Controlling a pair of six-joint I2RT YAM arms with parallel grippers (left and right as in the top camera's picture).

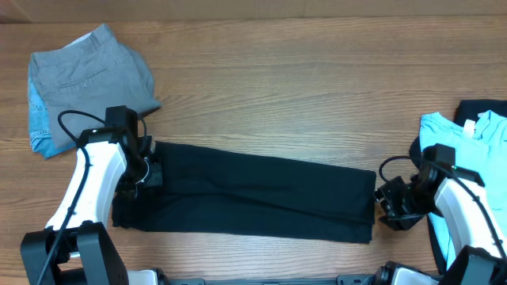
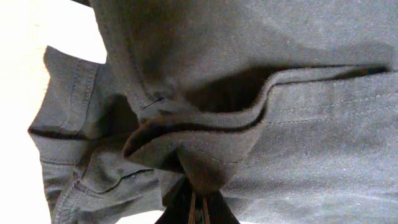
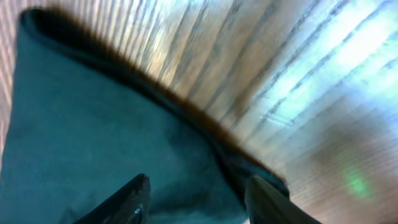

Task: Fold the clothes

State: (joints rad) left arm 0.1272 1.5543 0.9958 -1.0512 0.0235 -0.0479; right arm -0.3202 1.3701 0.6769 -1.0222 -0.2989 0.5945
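Observation:
The black T-shirt (image 1: 253,194) lies folded into a long band across the table's front. My left gripper (image 1: 150,176) is at its left end, shut on a bunched fold of the black fabric (image 2: 280,124); its fingertips (image 2: 199,208) pinch the cloth. My right gripper (image 1: 388,207) is at the shirt's right end, open. Its fingers (image 3: 196,199) are spread over the shirt's corner (image 3: 93,124), one over cloth, one near the edge. A light blue T-shirt (image 1: 467,146) lies at the far right.
Folded grey trousers (image 1: 91,75) lie at the back left on a blue patterned cloth (image 1: 40,131). A dark cloth (image 1: 483,107) shows behind the light blue T-shirt. Bare wooden table (image 1: 301,87) lies behind the black shirt.

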